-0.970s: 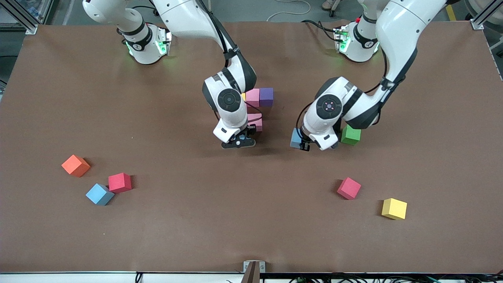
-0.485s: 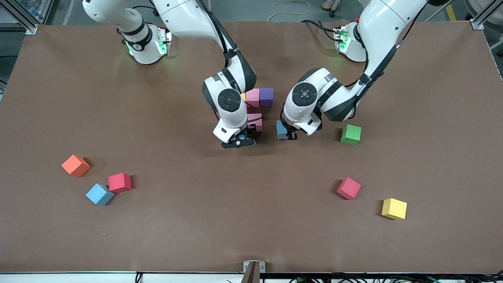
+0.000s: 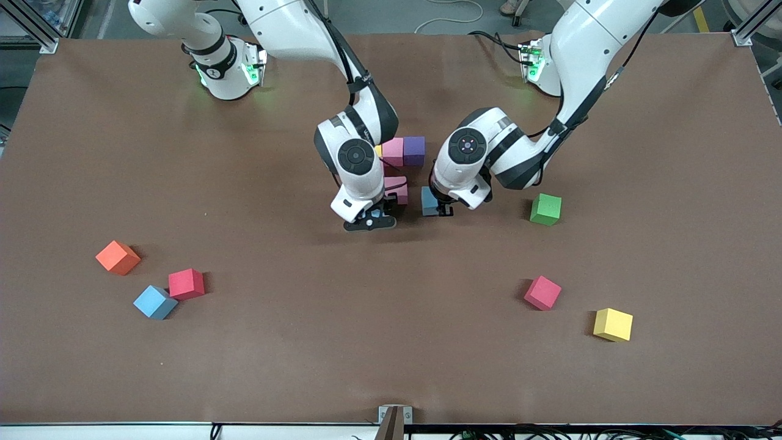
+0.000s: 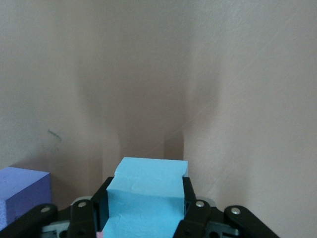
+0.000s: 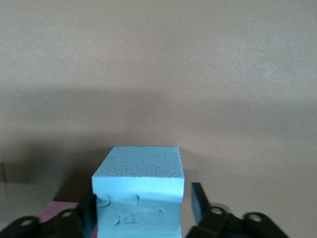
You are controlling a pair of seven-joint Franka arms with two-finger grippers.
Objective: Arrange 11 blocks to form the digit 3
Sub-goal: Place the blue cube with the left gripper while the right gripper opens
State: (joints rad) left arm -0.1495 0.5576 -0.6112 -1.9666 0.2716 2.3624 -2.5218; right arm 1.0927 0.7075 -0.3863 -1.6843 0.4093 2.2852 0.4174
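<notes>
The right gripper [image 3: 370, 221] is down beside the cluster of matte foam cubes: a pink cube [image 3: 393, 151] touching a purple cube [image 3: 414, 150], and another pink cube [image 3: 398, 189] nearer the camera. Its fingers stand spread, just clear of a light blue foam cube [image 5: 137, 188]. The left gripper [image 3: 441, 210] pinches a second light blue cube [image 3: 428, 201] and hangs low beside that cluster, toward the left arm's end.

Loose cubes, all nearer the camera than the purple cube:
- **Left arm's end:** a green cube [image 3: 545, 209], a red cube [image 3: 542, 293] and a yellow cube [image 3: 613, 324].
- **Right arm's end:** an orange cube [image 3: 117, 257], another red cube [image 3: 186, 283] and a third light blue cube [image 3: 155, 302].
</notes>
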